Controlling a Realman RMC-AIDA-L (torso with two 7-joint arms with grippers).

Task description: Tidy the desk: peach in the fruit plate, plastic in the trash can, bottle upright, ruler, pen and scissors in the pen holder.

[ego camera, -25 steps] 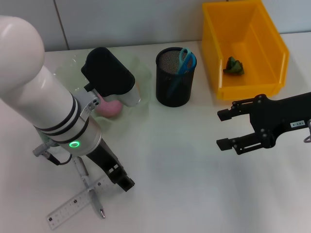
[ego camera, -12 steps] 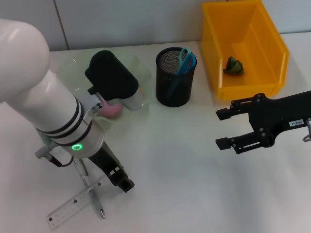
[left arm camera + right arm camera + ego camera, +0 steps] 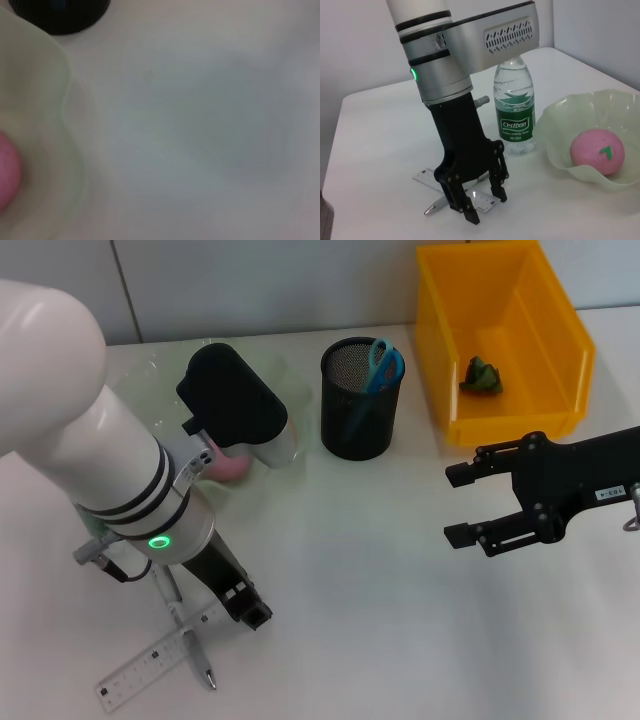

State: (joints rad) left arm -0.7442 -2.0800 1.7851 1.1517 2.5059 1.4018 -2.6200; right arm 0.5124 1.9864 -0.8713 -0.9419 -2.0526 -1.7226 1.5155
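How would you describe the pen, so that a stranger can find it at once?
Start at the left hand, low over the table's near left part. Beneath it lies a clear ruler, and the pen lies across that ruler. It is the thin silver stick with a dark tip.

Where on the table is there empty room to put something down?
The biggest bare patch lies between the black pen holder, the left gripper and the right gripper. It is crowded near the ruler, pen and bottle.
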